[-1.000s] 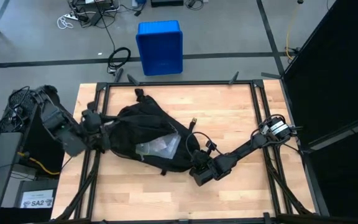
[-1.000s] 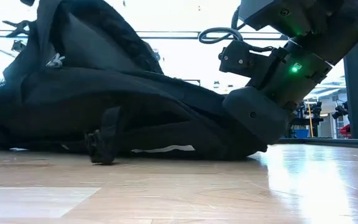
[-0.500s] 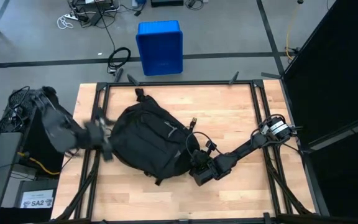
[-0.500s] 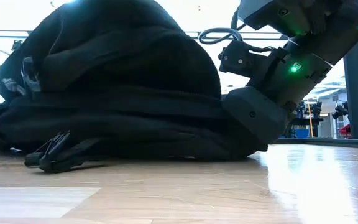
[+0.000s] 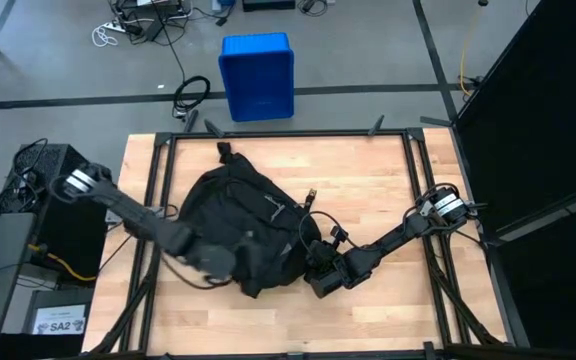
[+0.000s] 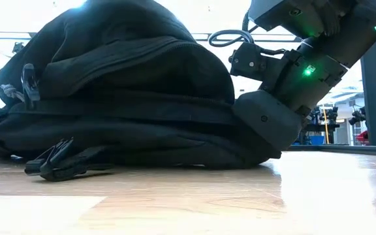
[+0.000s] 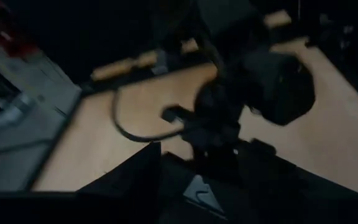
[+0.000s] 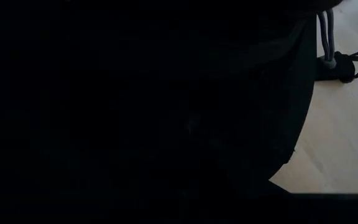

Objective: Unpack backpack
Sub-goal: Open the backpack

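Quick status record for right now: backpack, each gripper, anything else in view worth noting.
backpack: black, lying flat on the wooden table, looks closed
left gripper: over the backpack's near-left part, not visibly gripping anything
right gripper: shut, pressed against the backpack's right edge
blue bin: on the floor beyond the table

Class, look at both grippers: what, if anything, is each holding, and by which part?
The right gripper is shut against the backpack at its right edge; what part it pinches is hidden. The left gripper is over the backpack's front; any hold cannot be told.
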